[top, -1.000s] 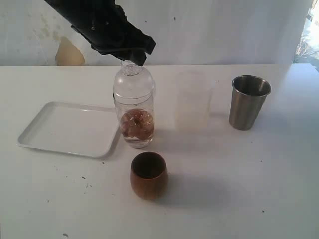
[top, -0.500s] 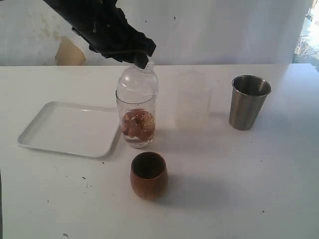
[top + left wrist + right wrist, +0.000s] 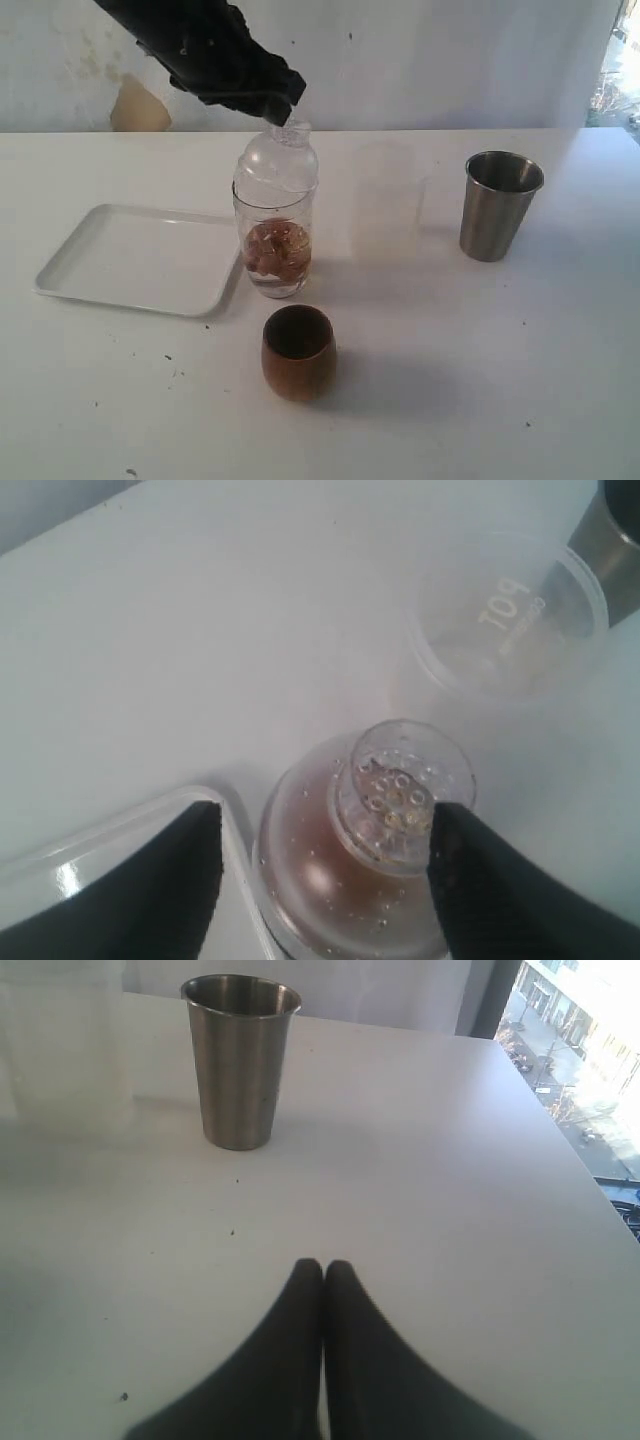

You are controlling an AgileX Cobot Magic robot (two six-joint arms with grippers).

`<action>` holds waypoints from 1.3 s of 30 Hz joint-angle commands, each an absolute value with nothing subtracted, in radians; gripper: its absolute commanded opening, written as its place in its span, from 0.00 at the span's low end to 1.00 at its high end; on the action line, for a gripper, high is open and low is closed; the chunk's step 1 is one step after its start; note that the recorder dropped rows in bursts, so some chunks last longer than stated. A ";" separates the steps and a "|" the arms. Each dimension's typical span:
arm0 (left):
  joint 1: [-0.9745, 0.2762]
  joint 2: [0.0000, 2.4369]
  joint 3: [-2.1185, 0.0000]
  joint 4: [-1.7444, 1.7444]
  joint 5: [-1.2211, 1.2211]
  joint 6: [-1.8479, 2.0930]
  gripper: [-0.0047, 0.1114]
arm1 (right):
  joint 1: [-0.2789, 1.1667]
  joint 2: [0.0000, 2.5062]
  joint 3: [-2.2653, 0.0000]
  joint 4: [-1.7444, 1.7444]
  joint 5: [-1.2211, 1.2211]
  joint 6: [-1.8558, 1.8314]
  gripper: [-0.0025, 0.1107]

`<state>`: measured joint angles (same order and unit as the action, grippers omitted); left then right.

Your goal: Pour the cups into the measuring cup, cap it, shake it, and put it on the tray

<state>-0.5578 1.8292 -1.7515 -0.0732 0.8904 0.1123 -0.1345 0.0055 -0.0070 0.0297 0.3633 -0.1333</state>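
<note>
Since a second ago your left gripper point(image 3: 283, 112) has let the clear domed cap point(image 3: 276, 165) settle. It now sits tilted, its nozzle leaning to the right, on the tall clear straight-sided measuring cup point(image 3: 276, 255). The gripper has lifted slightly. Its black fingers point(image 3: 150, 890) stand apart, one each side of the cap's perforated nozzle. One looks very close to the nozzle, contact unclear.

The measuring cup stands around the middle of the white table point(image 3: 480, 390), just beside the right edge of the flat white rectangular tray point(image 3: 120, 255), not on it. Whether they touch, you can't tell. Brown contents fill its lower part.

The small rounded brown wooden cup point(image 3: 298, 352) is upright, nearer the table's front edge, close to the measuring cup. The frosted whitish cup point(image 3: 386, 205) stands between the measuring cup and the tapered brushed-steel tumbler point(image 3: 498, 205), which is upright toward the table's right edge.

Your right gripper point(image 3: 322, 1270) has its fingers pressed together over bare table, with the tumbler beyond it.
</note>
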 commanded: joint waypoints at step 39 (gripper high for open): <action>-0.583 1.891 -1.804 -0.196 1.002 0.372 0.04 | -0.141 0.000 0.000 0.033 0.352 -0.115 0.02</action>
